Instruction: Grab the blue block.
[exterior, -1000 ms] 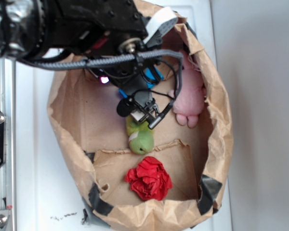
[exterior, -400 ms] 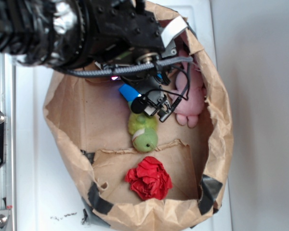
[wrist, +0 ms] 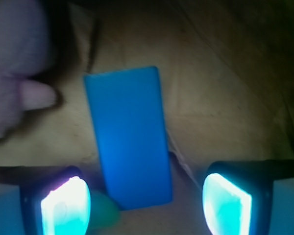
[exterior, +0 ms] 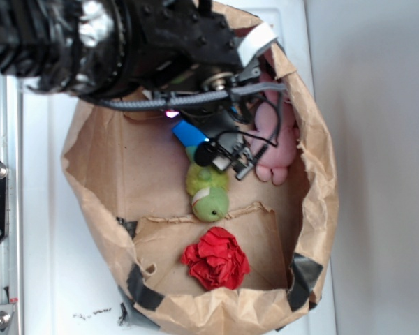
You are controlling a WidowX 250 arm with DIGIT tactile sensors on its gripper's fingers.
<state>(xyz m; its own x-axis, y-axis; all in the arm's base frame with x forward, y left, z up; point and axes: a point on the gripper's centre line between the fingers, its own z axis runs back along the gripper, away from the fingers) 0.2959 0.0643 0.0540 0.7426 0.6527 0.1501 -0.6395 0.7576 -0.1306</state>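
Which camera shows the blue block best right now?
The wrist view: the blue block lies whole between the open gripper fingers. In the exterior view only one blue corner shows under the arm.

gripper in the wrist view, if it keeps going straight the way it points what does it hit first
Most likely the blue block, which lies flat on the paper bag floor between the open gripper fingers, nearer one of them. Depth is unclear, but nothing shows between the gripper and the block.
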